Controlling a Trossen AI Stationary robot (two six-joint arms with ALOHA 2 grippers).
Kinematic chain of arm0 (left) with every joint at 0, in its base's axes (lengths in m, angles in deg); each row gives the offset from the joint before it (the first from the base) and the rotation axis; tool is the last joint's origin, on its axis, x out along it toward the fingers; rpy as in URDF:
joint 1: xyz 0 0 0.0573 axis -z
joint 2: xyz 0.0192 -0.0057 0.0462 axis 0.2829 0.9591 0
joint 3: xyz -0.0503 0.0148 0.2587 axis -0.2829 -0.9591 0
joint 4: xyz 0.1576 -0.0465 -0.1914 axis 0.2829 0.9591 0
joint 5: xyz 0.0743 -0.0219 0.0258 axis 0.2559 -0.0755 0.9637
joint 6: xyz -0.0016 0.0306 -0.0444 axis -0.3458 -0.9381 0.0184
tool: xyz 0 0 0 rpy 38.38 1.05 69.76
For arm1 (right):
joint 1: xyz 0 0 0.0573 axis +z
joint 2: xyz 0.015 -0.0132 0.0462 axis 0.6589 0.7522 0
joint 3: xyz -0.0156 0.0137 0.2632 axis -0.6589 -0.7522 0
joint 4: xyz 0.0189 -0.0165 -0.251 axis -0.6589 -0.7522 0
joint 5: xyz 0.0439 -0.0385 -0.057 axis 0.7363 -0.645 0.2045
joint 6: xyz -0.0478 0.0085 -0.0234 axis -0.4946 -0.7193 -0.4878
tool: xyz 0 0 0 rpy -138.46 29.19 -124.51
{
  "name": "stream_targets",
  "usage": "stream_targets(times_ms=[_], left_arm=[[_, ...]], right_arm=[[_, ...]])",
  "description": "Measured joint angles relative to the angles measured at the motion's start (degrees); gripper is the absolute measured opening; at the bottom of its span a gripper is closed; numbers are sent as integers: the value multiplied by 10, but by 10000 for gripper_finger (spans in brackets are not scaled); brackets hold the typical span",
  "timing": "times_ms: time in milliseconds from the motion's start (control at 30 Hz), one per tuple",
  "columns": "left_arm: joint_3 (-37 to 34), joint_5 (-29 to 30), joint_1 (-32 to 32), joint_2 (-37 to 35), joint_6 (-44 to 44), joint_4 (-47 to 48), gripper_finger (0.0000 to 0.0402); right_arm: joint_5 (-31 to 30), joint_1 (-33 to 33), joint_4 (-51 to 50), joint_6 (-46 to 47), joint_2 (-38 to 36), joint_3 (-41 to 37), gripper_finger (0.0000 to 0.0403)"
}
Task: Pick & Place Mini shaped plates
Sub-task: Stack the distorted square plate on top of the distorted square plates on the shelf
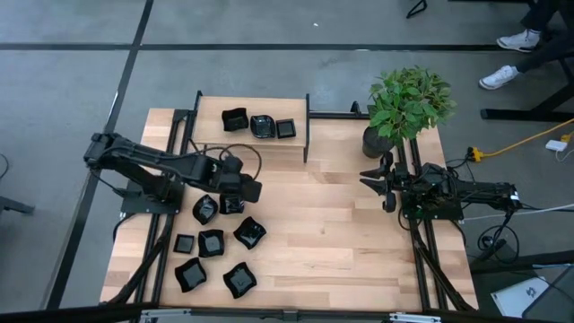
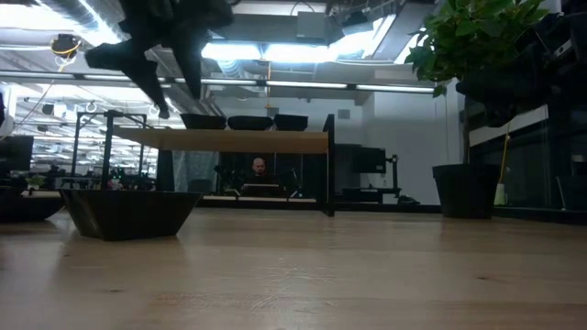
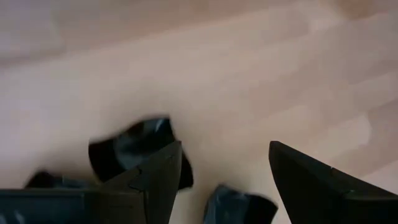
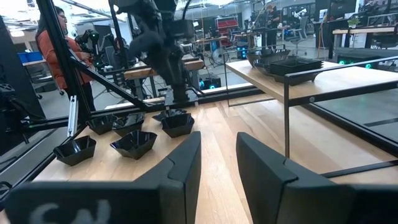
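three mini shaped plates (image 1: 260, 125) already sit on the raised shelf (image 1: 208, 112) along the table's far edge, and seven more (image 1: 215, 242) are bunched near the table's left edge toward the near-left corner, some touching each other. the left gripper (image 1: 235, 196) hangs above the far end of that bunch, fingers spread wide and empty, with a dish (image 3: 127, 148) right under one fingertip in its wrist view.

that crowding looks like the risk to me. if the gripper drops as it stands, one finger could land on a rim instead of beside it and tip the dish, or shove it into its neighbours and scatter the group toward the table's edge. these dishes look glossy, so a pinch on a thin raised rim might slip out on the way up to the shelf.

the right gripper (image 1: 388, 187) waits by the table's right edge near the potted plant (image 1: 408, 106), fingers part-way apart, holding nothing. it seems well clear of trouble.
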Motion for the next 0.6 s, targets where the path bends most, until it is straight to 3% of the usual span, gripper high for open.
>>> stream_targets(times_ms=[200, 467, 600], left_arm=[[1, -86, -1, 31, 82, 15, 233], [1, -107, -6, 52, 234, 13, 233], [1, -149, -14, 54, 274, 12, 233]], right_arm=[[0, 0, 0, 0, 0, 0, 103], [0, 0, 0, -2, 0, 0, 103], [0, 0, 0, 0, 0, 0, 103]])
